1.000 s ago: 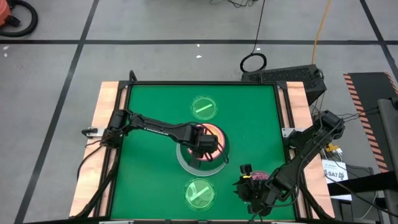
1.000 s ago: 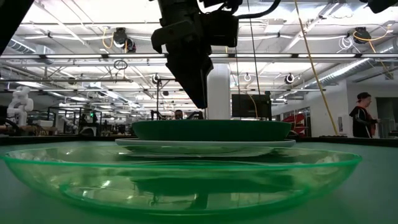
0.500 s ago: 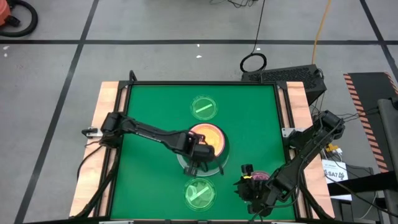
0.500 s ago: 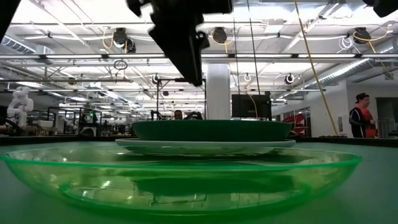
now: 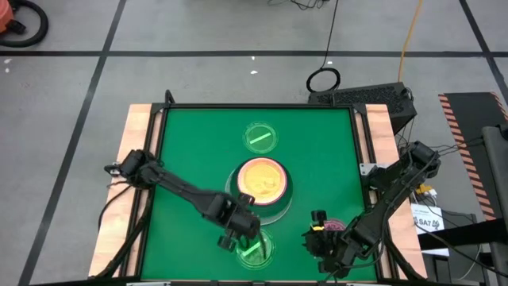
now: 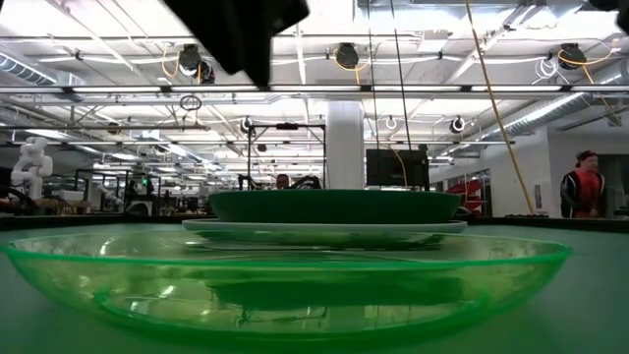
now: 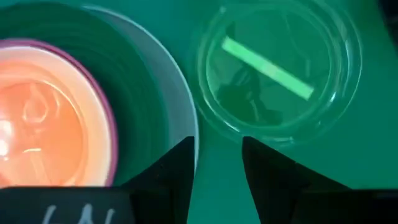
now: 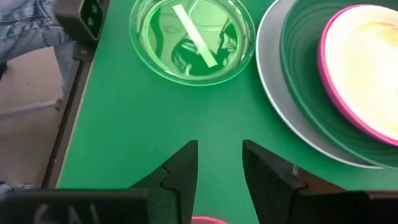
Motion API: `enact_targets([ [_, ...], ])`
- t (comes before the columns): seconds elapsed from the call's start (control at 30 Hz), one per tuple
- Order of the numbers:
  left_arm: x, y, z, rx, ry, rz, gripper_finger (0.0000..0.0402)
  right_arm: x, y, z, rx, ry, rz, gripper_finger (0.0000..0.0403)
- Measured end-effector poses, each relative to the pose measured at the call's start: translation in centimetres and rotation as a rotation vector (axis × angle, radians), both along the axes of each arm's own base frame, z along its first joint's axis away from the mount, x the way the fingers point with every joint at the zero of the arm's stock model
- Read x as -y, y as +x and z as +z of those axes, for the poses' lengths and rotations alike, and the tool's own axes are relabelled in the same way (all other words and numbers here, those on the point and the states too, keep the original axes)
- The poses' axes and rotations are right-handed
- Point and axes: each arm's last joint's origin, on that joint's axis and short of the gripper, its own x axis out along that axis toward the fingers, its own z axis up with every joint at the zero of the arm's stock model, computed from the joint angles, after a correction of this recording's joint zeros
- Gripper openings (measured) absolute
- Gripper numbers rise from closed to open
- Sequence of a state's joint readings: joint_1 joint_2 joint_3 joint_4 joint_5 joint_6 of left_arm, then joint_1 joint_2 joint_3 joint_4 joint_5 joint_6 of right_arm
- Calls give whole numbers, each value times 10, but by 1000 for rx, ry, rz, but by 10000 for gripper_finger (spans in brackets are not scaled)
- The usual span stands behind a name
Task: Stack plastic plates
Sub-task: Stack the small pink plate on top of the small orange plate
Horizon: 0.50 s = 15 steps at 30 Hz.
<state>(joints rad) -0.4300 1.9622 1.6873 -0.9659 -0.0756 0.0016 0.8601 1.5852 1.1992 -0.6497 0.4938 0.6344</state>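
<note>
Left gripper (image 5: 240, 233): mine, well above the green worktop (image 5: 190, 151), at the near edge of the central stack and just beside the near translucent green plastic plate (image 5: 255, 247). Jaws a narrow gap apart, holding nothing.
Right gripper (image 5: 324, 238): mine, parked at the near right corner of the worktop. Jaws slightly apart, empty in the wrist view; a sliver of pink plate rim (image 8: 208, 219) shows just under them.
Central stack: large pale mint-white round plastic plate (image 7: 184, 118) at the bottom, dark green round plate (image 8: 305, 74) on it, bright pink-rimmed plate (image 8: 329, 81) next, orange translucent plate (image 5: 259, 179) on top.
Far plate: second translucent green round plate (image 5: 260, 137), alone at far centre, a small gap from the stack.
Low view: near green plate fills the foreground; stack behind it.
</note>
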Motion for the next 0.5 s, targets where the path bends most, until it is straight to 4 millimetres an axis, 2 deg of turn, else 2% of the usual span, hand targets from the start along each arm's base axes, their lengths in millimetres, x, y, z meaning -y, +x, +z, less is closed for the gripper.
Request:
enact_targets([
  [0.17,7,-24,-17,-36,88,65,142,-4,-7,-1,-13,18,-18,118],
  [0.3,11,-53,-15,15,103,132,142,-8,-13,-1,-19,37,-31,118],
  [0.5,21,-95,3,272,92,183,142,-11,-16,-2,-51,165,-142,118],
])
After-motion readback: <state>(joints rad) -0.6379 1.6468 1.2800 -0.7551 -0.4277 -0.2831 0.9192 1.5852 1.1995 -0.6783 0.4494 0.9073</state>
